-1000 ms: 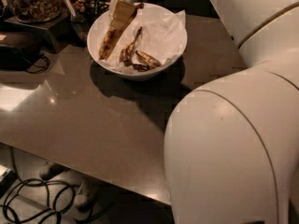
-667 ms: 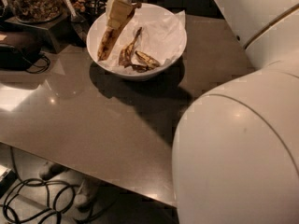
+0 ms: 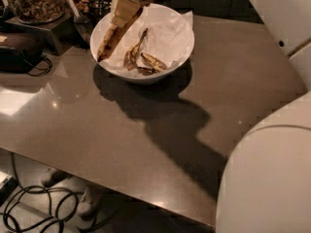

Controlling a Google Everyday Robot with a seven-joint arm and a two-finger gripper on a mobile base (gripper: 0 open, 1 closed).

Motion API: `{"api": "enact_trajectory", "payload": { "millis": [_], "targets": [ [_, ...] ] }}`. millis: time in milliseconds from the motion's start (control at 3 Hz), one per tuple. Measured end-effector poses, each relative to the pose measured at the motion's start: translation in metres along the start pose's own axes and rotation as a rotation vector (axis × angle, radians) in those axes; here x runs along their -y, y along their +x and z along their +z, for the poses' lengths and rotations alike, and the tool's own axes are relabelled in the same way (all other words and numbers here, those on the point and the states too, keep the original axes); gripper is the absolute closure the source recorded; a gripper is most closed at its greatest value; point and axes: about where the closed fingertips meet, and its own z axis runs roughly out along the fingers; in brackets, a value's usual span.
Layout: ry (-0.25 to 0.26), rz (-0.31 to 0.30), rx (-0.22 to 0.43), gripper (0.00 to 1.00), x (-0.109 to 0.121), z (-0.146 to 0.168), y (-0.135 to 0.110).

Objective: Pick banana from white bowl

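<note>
The white bowl (image 3: 187, 41) stands at the back of the brown table, lined with crumpled white paper. The banana (image 3: 111, 39), long and brown-spotted, slants from the bowl's far rim down to its left rim. My gripper (image 3: 125, 4) is at the top edge of the view, over the bowl's far left side. Its pale fingers are closed on the banana's upper end. Small dark peel scraps (image 3: 142, 58) lie in the middle of the bowl.
A glass jar of nuts (image 3: 36, 1) stands on a dark stand at the back left, with a black device (image 3: 19, 50) and its cord beside it. My white arm shell (image 3: 272, 178) fills the right foreground. Cables (image 3: 34, 212) lie on the floor below the table's front edge.
My white arm shell has shifted to the right and lower in the view. The gripper and banana stay in nearly the same place over the bowl's left side.
</note>
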Motion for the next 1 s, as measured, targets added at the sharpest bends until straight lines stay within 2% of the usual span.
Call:
{"api": "enact_trajectory", "payload": {
  "millis": [333, 667, 1000],
  "targets": [
    [0.024, -0.027, -0.002, 1.0, -0.0073, -0.0225, -0.0128],
    [0.024, -0.027, -0.002, 1.0, -0.0075, -0.0225, -0.0129],
    [0.014, -0.001, 0.024, 1.0, -0.0173, -0.025, -0.0196]
  ]
}}
